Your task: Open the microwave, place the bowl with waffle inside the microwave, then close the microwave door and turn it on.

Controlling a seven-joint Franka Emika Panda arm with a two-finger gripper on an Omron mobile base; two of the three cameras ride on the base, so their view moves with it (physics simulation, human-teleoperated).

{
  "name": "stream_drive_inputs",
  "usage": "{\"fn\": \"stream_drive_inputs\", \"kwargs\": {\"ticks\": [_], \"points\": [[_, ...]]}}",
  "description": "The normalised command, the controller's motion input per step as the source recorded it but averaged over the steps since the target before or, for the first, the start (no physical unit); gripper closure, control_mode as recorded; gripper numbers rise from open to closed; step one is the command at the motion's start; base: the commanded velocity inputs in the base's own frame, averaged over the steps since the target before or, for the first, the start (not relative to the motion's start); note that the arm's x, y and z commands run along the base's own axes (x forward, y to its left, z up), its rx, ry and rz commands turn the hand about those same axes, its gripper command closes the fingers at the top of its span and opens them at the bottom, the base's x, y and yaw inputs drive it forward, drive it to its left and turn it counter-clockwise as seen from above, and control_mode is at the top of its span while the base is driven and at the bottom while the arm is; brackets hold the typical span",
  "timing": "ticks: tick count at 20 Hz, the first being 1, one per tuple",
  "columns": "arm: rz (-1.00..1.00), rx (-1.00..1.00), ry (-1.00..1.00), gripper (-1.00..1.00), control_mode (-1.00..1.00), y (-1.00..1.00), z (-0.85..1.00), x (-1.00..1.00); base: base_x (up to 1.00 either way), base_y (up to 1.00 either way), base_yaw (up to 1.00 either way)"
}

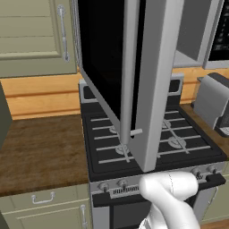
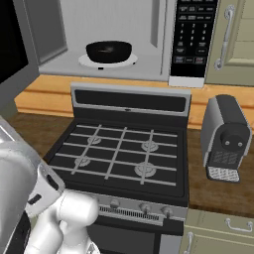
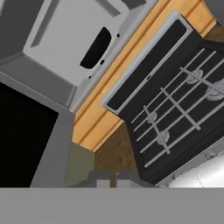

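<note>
Across the left base view, microwave door (image 1: pixel 134 80) swung wide open, edge-on over gas stove (image 1: pixel 152 143); cabinet (image 1: pixel 31 36) upper left, coffee machine (image 1: pixel 214 103) right. Pincer itself not seen, so no placing relative to it. Right base view: bowl (image 2: pixel 109 51) sits on the turntable plate (image 2: pixel 130 60) inside open microwave (image 2: pixel 119 37), button panel (image 2: pixel 192 34) right of cavity, coffee machine (image 2: pixel 225 136) on counter (image 2: pixel 218 191). Hand view: rolled; bowl ahead, upper centre, in cavity, stove to the right. Pincer clenched, nothing seen held.
</note>
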Motion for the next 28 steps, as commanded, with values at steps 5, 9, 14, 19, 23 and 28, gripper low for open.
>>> {"fn": "stream_drive_inputs", "kwargs": {"ticks": [5,9,14,19,23,28], "points": [[-0.16,-0.03,-0.15,1.0,-1.0,0.82,-0.2,-0.13,0.0,0.0,0.0],[-0.25,0.0,-0.22,1.0,-1.0,0.49,0.0,-0.07,0.0,0.0,0.0],[-0.22,0.0,-0.08,1.0,-1.0,0.48,0.0,-0.24,0.0,0.0,0.0],[-0.14,0.0,-0.17,1.0,-1.0,0.38,0.0,-0.47,0.0,0.0,0.0],[-0.15,0.0,-0.2,1.0,-1.0,0.49,0.0,-0.23,0.0,0.0,0.0],[-0.17,-0.01,-0.12,1.0,-1.0,0.65,0.0,-0.02,0.0,0.0,0.0]]}}
